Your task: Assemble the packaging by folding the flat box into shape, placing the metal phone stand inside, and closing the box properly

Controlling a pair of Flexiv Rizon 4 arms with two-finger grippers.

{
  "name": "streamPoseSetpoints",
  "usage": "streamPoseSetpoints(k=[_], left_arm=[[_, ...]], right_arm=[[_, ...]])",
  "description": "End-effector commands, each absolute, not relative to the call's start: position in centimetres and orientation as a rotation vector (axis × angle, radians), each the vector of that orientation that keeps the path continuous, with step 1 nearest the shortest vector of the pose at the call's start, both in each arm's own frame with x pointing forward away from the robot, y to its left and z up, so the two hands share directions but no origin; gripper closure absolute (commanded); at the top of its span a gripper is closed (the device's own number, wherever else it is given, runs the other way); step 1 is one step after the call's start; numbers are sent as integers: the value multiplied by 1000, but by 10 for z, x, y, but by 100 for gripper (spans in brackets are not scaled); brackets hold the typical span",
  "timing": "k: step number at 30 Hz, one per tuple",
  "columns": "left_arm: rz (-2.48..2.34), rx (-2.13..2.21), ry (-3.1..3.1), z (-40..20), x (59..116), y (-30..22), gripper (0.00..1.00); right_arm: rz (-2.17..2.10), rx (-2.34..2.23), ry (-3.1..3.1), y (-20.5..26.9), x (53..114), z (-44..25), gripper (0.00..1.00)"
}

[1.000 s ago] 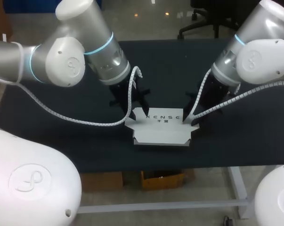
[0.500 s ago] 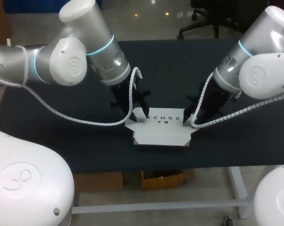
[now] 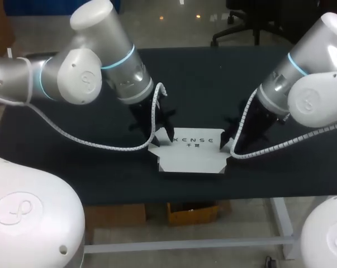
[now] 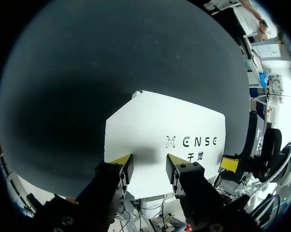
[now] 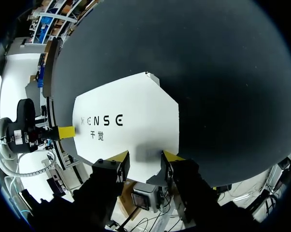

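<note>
A white cardboard box point(image 3: 190, 153) with dark lettering lies low on the black table, near its front edge, its front wall folded up. My left gripper point(image 3: 157, 132) stands at the box's far left corner, my right gripper point(image 3: 228, 142) at its far right corner. In the left wrist view the gripper point(image 4: 148, 164) is open over the white panel point(image 4: 169, 130), nothing between its fingers. The right wrist view shows its gripper point(image 5: 144, 159) open over the same panel point(image 5: 131, 121). Each wrist view catches the other arm's yellow tip beyond the box. No metal phone stand is in view.
The black table point(image 3: 101, 167) has free room to the left, right and behind the box. Its front edge runs just below the box. White spiral-wrapped cables point(image 3: 101, 146) hang from both arms close to the box's ends.
My right arm has drawn outward to the right, its gripper sliding slightly toward the box's right corner. The left arm has shifted only a little. The box lies where it was.
</note>
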State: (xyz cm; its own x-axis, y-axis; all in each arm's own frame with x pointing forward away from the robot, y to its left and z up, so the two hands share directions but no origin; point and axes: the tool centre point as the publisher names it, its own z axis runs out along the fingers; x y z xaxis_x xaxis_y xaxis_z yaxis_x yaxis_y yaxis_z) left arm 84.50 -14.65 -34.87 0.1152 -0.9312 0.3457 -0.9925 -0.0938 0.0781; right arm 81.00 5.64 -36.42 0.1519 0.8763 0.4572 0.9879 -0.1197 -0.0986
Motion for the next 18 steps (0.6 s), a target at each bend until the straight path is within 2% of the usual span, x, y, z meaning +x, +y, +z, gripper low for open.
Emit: streamPoseSetpoints(k=[1,18], left_arm=[[277,2131,-1907,-339,844,-147,54],[186,2148,-1966,-349,842,-145,49]], right_arm=[[-393,-2059,-1784,55,810,-365,60],[-372,-2054,-1780,56,811,-367,61]])
